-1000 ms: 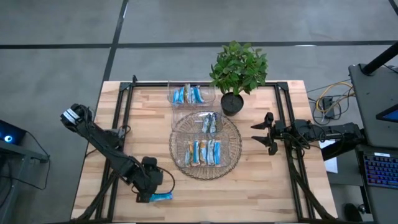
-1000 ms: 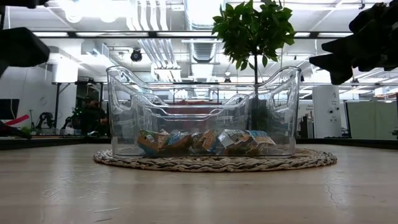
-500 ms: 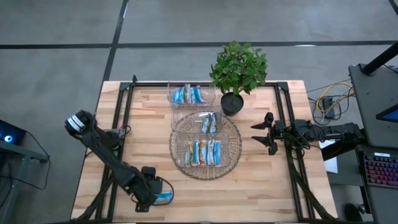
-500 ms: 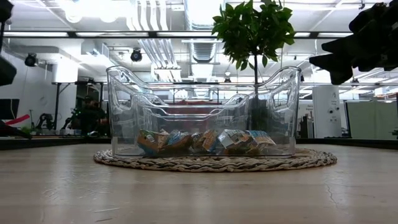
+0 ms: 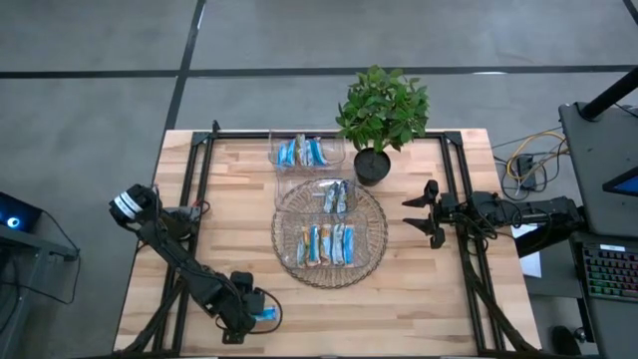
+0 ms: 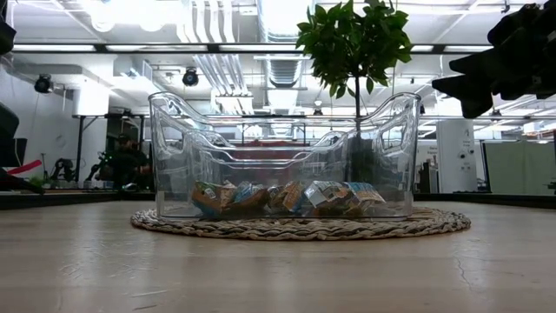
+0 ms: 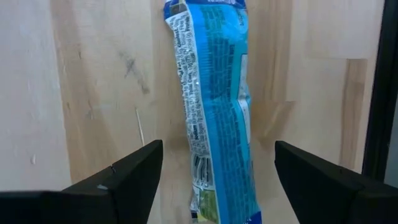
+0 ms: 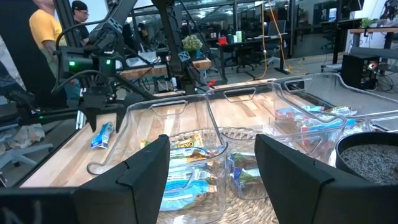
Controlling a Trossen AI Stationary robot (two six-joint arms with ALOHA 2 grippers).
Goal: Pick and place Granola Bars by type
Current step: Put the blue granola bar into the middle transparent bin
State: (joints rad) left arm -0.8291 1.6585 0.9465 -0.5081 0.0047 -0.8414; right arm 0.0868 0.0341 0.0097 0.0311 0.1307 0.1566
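One blue foil granola bar (image 5: 266,316) lies flat on the wood near the table's near-left corner; the left wrist view shows it lengthwise (image 7: 217,118). My left gripper (image 5: 249,311) is open over it, pointing down, one finger on either side (image 7: 217,155), with wood showing between each finger and the wrapper. More bars lie in three clear containers: the far one (image 5: 307,152), the middle one (image 5: 335,195) and the near one (image 5: 328,243). My right gripper (image 5: 411,211) is open and waits in the air right of the woven mat.
The middle and near containers stand on a round woven mat (image 5: 371,261) at the table's centre. A potted plant (image 5: 383,112) stands at the far edge, right of the far container. Black frame rails (image 5: 196,189) run along the table's sides. Bare wood lies left and right of the mat.
My left gripper has moved toward the table's near edge and down over the loose blue bar, its arm swinging along with it. The bar has stayed where it was. The right arm has kept still.
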